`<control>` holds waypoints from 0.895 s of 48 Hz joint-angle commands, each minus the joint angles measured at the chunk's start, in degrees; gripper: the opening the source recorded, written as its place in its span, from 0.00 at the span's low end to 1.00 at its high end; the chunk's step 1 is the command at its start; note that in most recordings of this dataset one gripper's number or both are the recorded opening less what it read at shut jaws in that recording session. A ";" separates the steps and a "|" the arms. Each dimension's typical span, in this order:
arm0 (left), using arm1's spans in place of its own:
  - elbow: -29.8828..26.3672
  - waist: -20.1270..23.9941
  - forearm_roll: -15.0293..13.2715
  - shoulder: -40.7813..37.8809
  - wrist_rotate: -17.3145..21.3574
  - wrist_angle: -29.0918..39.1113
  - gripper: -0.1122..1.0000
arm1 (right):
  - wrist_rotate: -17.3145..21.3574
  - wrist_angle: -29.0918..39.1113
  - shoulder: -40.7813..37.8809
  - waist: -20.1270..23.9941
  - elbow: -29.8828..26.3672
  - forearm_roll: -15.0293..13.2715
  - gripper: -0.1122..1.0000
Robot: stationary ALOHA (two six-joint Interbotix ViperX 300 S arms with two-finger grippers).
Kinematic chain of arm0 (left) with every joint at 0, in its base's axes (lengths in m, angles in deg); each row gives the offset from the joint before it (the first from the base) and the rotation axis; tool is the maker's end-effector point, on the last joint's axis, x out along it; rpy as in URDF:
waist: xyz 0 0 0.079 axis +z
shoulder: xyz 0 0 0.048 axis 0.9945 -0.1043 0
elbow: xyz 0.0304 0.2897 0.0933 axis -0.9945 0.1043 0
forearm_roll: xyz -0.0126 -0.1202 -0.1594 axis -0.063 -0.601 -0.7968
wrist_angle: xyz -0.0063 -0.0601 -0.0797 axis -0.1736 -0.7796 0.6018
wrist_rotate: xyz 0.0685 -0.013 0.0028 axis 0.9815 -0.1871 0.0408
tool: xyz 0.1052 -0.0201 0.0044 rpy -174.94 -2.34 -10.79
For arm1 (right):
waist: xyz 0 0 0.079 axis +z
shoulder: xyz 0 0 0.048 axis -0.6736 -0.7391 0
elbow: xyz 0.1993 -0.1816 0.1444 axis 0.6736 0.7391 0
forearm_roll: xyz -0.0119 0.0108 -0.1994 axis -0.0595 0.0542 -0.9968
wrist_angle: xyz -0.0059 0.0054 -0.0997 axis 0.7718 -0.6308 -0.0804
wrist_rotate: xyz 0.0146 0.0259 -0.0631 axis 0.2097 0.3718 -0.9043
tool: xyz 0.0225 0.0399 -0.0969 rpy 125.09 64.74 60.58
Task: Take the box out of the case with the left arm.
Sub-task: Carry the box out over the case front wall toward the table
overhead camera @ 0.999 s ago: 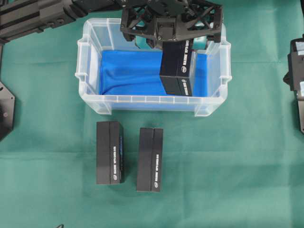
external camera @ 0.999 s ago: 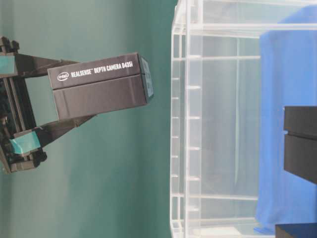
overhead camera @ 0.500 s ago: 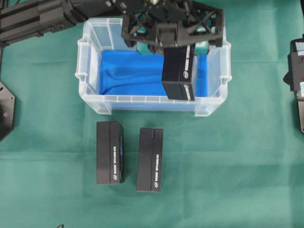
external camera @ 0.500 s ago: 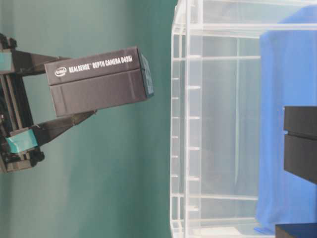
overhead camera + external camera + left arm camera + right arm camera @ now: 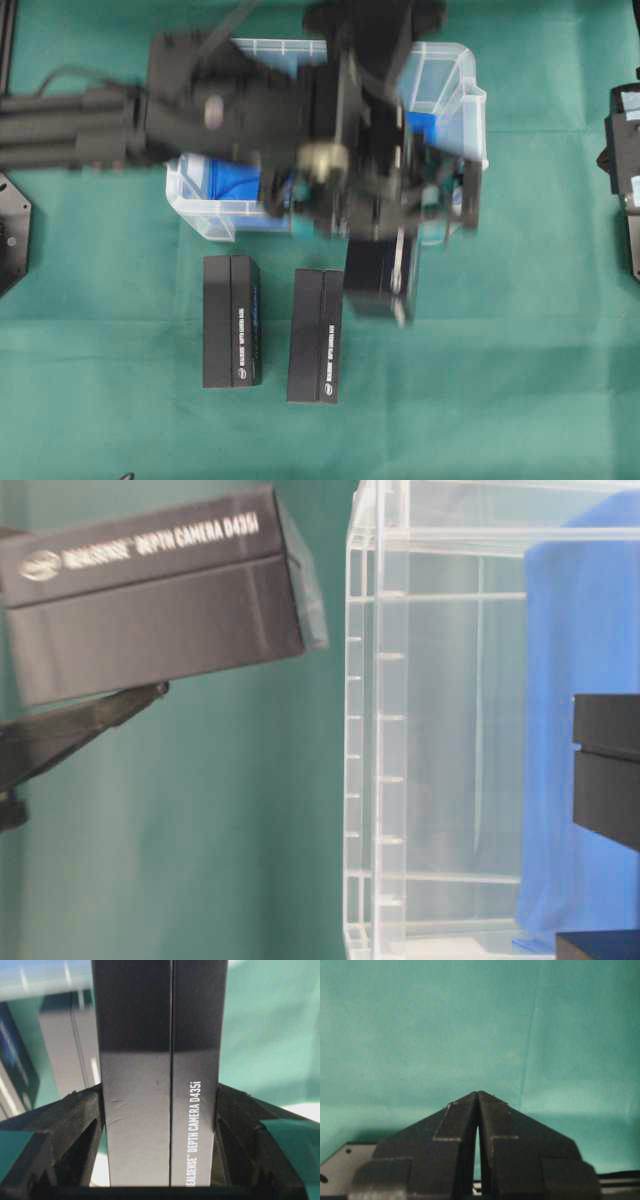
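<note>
Closest of all, in the left wrist view, the left pincer (image 5: 160, 1160) pinches one black box (image 5: 160, 1085) between its two black fingers (image 5: 75, 1130), which press flat against the box's long sides; white lettering (a depth camera's name) runs along the box between them. The box points straight out from the pincer's tips.

Counted from overhead, there are three black boxes of this kind: the held box (image 5: 380, 280) in the left pincer (image 5: 385, 235), blurred, and two others lying flat on the green cloth (image 5: 500, 380). Of those two, the nearer box (image 5: 316, 335) lies just beside the held one, on the side toward the arm's base, and the farther box (image 5: 232, 320) lies beyond it on that same side, apart from it.

Behind the pincer stands the one case (image 5: 440, 80), a clear tub with blue cloth (image 5: 235, 180) on its floor; the left arm (image 5: 90, 125) covers much of it, so its contents cannot be fully seen. The held box is outside the case, past its front wall and above the green cloth. The table-level view agrees: the box (image 5: 160, 600) is lifted clear of the case's rim (image 5: 375, 720).

The right pincer (image 5: 478, 1130) is pressed together on nothing, over bare green cloth.
</note>
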State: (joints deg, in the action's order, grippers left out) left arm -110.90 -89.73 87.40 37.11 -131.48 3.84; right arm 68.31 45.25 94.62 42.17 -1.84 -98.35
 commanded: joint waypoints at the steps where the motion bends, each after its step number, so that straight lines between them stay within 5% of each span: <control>1: -0.53 -2.02 0.35 3.16 -1.58 -0.26 0.65 | -0.09 -0.18 -0.09 -0.09 -0.62 -0.18 0.12; 16: -0.53 -6.33 0.70 2.90 -9.23 -0.26 0.65 | -0.09 -0.18 -0.18 -0.09 -0.70 -0.09 0.12; 30: 1.05 -6.50 1.23 3.16 -9.93 -0.88 0.65 | -0.09 -0.18 -0.26 -0.09 -0.70 -0.18 0.12; 43: 7.91 -7.47 2.02 3.25 -11.34 -9.49 0.65 | 0.00 -0.26 -0.35 -0.09 -0.62 -0.09 0.12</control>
State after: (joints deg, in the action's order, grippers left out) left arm -104.22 -96.49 88.71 37.20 -142.64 -3.63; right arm 68.31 45.25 94.45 42.17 -1.84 -98.26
